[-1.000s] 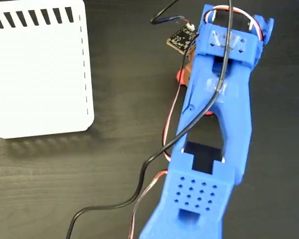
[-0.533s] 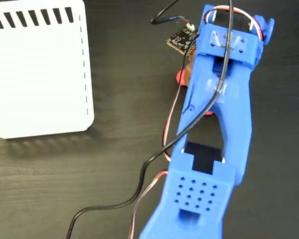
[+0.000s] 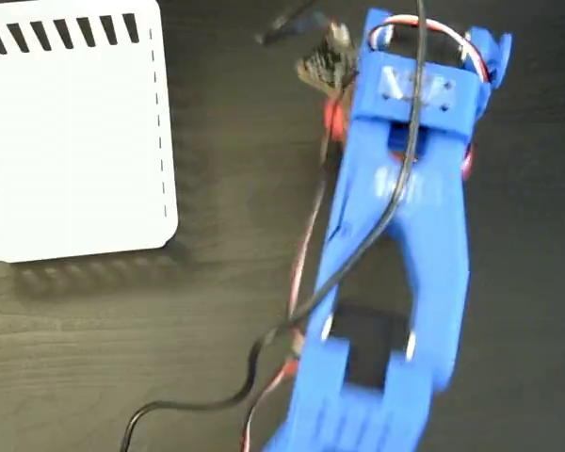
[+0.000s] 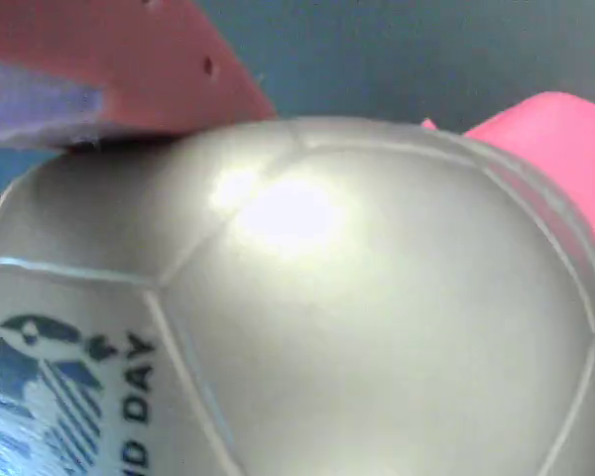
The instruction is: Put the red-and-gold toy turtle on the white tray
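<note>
1. The blue arm (image 3: pixel 395 235) reaches up the dark bench (image 3: pixel 217 311), well to the right of the white tray (image 3: pixel 75 132), with its head near the top edge of the fixed view.
2. The red-and-gold toy turtle (image 4: pixel 307 317) fills the wrist view: a shiny domed shell with seam lines and dark printing at the lower left, and a coral-red part at the right edge.
3. In the fixed view only red slivers of the turtle show beside the arm's head, on the side facing the tray and on the far side. The toy therefore sits under the arm, well apart from the tray.
4. A reddish finger (image 4: pixel 129 69) lies against the top of the shell in the wrist view. The other finger is out of sight, so I cannot tell whether the end effector is clamped on the turtle or merely close around it.
5. The fixed view is smeared around the arm, probably from motion, so whether the turtle is off the bench is unclear.
6. The tray lies flat and bare on the bench, with slanted black slots along its edges. Its broad surface should make the placement forgiving.
</note>
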Motion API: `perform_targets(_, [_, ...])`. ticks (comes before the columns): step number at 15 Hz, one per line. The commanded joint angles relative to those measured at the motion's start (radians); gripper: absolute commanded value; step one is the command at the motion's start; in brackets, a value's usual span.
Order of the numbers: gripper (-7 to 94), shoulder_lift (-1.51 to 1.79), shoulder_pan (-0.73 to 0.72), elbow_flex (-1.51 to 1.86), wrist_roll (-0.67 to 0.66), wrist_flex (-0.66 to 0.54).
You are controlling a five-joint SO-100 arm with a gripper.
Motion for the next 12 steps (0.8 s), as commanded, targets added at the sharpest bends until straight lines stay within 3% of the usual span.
perform_targets(1, [0,0.256,-0.048,-0.026,-0.006,0.015])
perform_targets(8, [0,0.36,-0.176,-0.025,-0.041,0.112])
perform_targets(12, [0,0.301,-0.396,-0.011,-0.225,0.078])
